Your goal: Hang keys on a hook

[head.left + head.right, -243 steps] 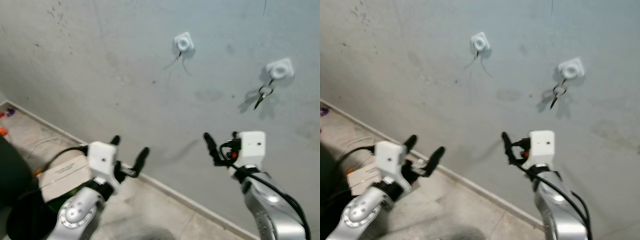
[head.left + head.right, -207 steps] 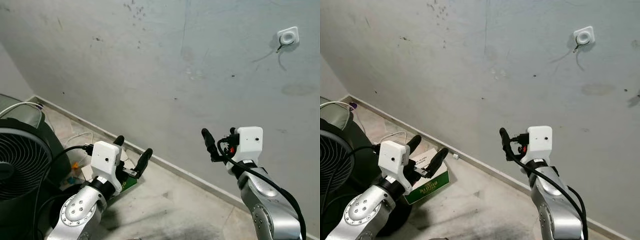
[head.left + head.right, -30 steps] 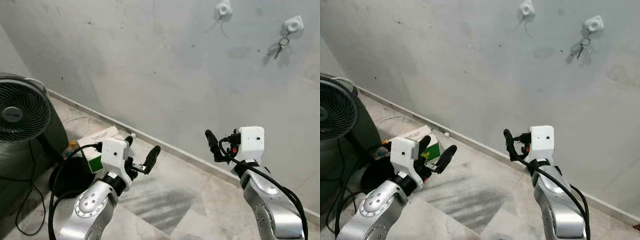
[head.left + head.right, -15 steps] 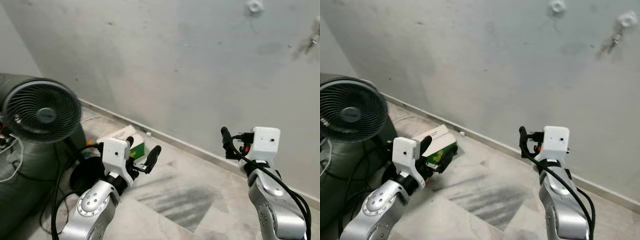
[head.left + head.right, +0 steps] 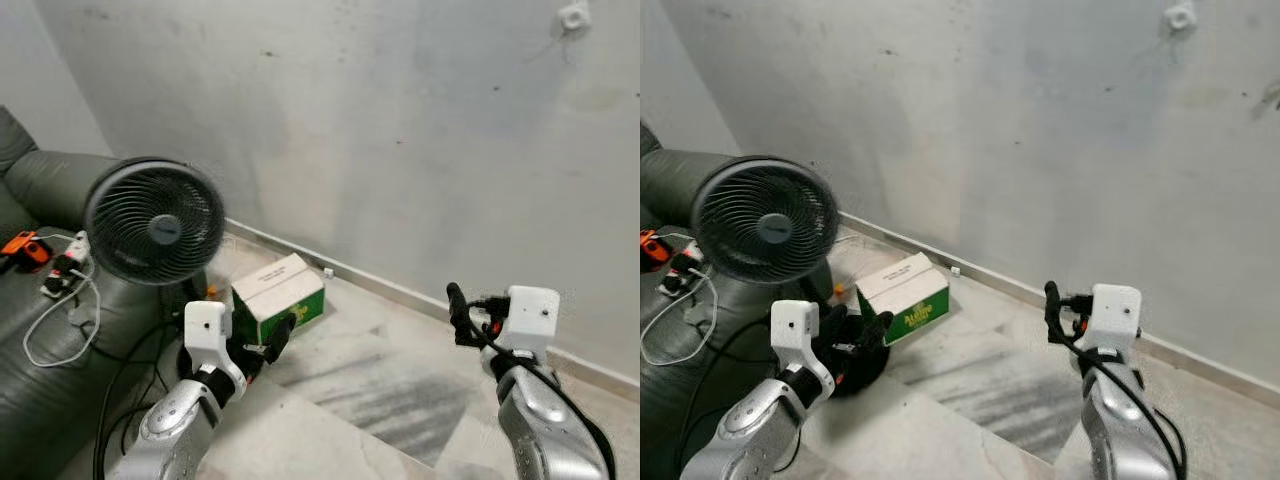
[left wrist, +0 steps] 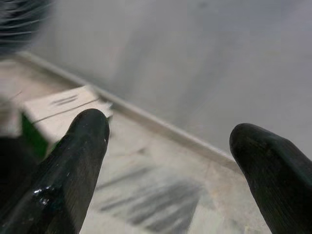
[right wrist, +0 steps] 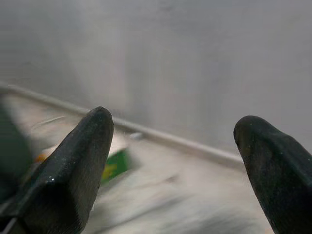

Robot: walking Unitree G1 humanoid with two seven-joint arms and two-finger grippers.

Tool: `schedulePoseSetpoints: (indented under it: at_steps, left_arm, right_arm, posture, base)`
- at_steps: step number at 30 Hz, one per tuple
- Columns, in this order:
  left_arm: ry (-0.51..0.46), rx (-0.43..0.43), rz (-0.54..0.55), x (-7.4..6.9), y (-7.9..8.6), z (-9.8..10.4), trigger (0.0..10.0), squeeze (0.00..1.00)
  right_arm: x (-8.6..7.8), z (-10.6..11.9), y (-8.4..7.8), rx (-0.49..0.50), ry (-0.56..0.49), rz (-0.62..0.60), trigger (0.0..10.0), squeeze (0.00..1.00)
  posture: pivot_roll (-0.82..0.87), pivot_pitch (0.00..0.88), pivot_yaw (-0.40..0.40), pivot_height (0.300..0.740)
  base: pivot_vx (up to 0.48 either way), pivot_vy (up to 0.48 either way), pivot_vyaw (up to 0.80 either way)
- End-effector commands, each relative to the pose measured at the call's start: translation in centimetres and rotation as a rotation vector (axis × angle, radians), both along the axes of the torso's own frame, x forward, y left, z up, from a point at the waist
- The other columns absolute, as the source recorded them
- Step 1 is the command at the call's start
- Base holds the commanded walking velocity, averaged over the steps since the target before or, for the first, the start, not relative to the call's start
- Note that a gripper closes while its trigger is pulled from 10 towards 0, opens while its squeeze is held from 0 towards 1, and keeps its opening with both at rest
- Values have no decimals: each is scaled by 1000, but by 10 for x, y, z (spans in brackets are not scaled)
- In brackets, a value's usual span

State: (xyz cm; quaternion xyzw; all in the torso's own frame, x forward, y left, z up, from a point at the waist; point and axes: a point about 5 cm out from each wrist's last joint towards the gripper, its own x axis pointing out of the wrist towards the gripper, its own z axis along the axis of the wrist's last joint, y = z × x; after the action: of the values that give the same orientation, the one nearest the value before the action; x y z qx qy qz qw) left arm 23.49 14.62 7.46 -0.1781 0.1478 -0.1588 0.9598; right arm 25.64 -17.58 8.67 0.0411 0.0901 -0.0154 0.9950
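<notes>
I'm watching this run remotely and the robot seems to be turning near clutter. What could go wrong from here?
1. The left end effector hangs low beside the fan and the green-and-white box; turning on could knock either.
2. Cables trail over the dark sofa and down beside the fan's base, a possible snag for the left arm.
3. Both end effectors are open and hold nothing, and the wall hook sits far up the wall, so no hanging can happen from here.

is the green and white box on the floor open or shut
Shut. The green and white box lies on the floor by the wall, beside the fan, with its white top flaps flat and closed.
</notes>
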Motion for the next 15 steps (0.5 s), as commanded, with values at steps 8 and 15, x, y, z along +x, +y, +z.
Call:
schedulePoseSetpoints:
  at_steps: [8, 15]
  left_arm:
    - [-11, -42, -38, 8, -7, 0, 10000, 0]
    - [0, -58, -43, 9, -7, -1, 10000, 0]
  right_arm:
    - [6, 2, -2, -31, -25, 14, 10000, 0]
    - [7, 0, -2, -44, -16, 20, 10000, 0]
  posture:
    - [-40, 55, 21, 740]
    - [-41, 65, 16, 740]
  base:
    - [0, 0, 0]
    - [0, 0, -229]
